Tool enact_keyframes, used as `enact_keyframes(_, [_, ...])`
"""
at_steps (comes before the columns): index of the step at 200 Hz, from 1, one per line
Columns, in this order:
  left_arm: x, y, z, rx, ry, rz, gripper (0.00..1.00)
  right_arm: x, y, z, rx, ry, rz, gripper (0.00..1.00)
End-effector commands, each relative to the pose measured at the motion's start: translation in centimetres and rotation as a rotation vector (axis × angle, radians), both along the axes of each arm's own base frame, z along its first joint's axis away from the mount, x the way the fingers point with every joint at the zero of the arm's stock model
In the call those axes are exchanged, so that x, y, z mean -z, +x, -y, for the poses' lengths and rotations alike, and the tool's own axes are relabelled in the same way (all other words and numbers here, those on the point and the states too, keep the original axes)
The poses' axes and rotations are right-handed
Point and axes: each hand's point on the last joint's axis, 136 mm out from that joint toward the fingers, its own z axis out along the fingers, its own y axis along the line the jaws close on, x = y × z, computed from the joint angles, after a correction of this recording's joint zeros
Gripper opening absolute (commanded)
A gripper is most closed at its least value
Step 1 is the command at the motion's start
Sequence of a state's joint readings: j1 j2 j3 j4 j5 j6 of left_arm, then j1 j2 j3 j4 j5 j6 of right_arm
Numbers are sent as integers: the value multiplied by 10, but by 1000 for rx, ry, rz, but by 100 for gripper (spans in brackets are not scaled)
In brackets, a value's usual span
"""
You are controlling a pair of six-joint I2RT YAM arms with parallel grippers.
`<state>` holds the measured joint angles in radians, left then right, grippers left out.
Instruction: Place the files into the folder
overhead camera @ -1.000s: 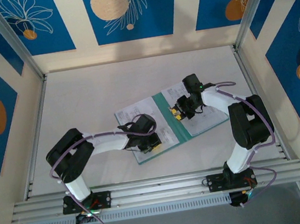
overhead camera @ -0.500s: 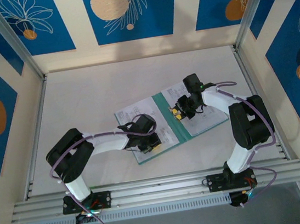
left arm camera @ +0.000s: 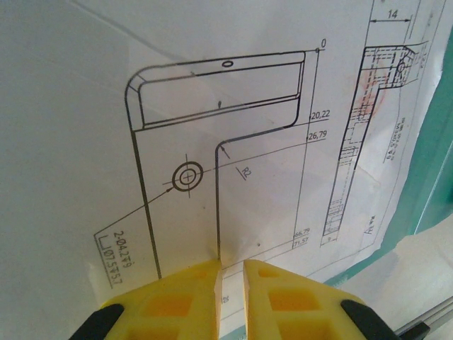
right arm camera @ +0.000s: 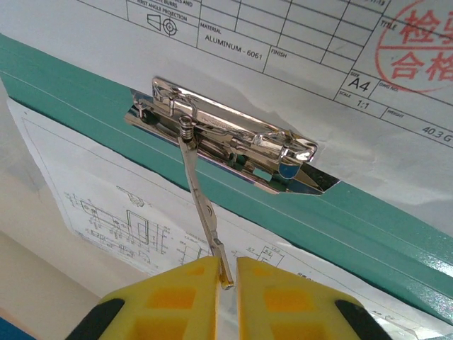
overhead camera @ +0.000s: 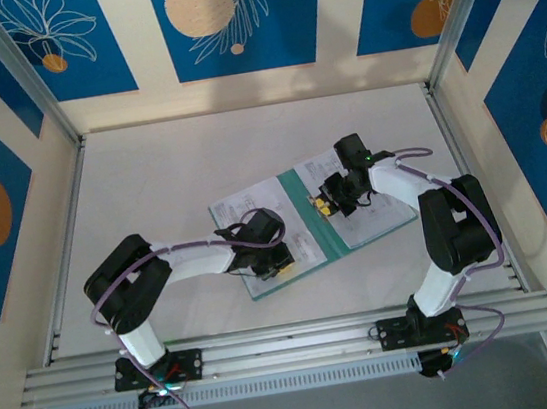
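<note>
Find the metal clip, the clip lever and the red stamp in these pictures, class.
metal clip [right arm camera: 237, 152]: right wrist view, on its shiny pressing plate.
clip lever [right arm camera: 200, 198]: right wrist view, midway along its wire arm.
red stamp [right arm camera: 416, 34]: right wrist view, on the red characters printed on the white sheet.

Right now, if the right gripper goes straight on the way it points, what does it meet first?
The lever sits in its jaws; straight on, the right gripper likely runs along it into the clip on the folder. Depth unclear: the sheet below may touch first.
</note>
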<state>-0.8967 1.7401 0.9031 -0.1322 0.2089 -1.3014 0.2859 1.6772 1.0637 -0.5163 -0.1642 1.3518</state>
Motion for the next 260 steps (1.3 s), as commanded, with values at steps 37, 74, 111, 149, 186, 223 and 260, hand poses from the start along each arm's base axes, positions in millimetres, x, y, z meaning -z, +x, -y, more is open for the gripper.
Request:
enact_keyframes(37, [4, -4, -8, 2, 32, -11, 15, 1, -1, 2, 8, -18, -3, 18])
enact_keyframes(74, [3, -4, -8, 1, 31, -9, 15, 2, 0, 1, 11, -20, -1, 18])
enact_keyframes(111, [3, -4, -7, 4, 28, -10, 15, 0, 2, -2, 13, -13, 7, 19])
enact_keyframes(149, [3, -4, -7, 5, 31, -10, 15, -2, 5, -6, 12, -10, 10, 19])
enact_keyframes(186, [3, -4, -7, 4, 29, -9, 14, -1, 4, -5, 11, -17, 6, 18])
enact_keyframes(223, [2, -4, -7, 6, 27, -9, 14, 1, 2, -3, 10, -28, -2, 16])
enact_keyframes(260, [-5, -2, -4, 18, 20, 17, 14, 11, 6, 0, 5, -29, 0, 10])
